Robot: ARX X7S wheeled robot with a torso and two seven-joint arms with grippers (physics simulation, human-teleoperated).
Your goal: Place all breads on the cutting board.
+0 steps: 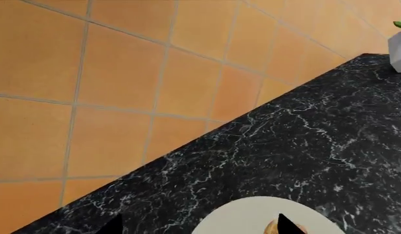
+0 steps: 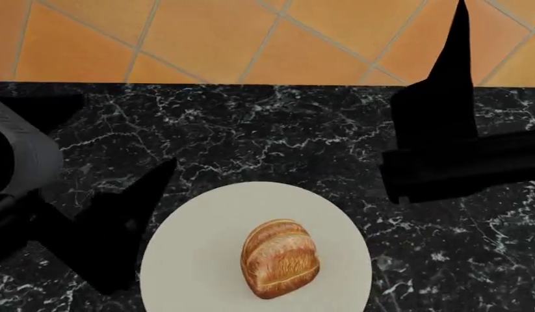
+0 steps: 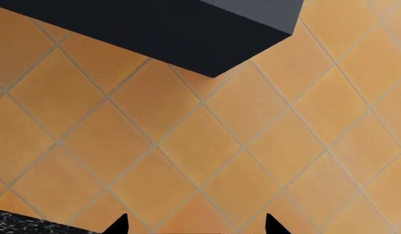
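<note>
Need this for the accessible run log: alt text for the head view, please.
An oval golden-brown bread roll sits on a round white plate on a black marble counter. The left gripper hovers beside the plate, the right gripper is raised over the counter's far edge, and orange wall tiles lie beyond.

A black marble counter (image 2: 276,136) veined in white runs along an orange tiled wall (image 2: 207,39). A round white plate (image 2: 197,260) sits on it near the counter's front edge, well clear of the back edge. In the left wrist view, a small white pot (image 1: 398,51) with a green plant stands on the counter at its edge.
</note>
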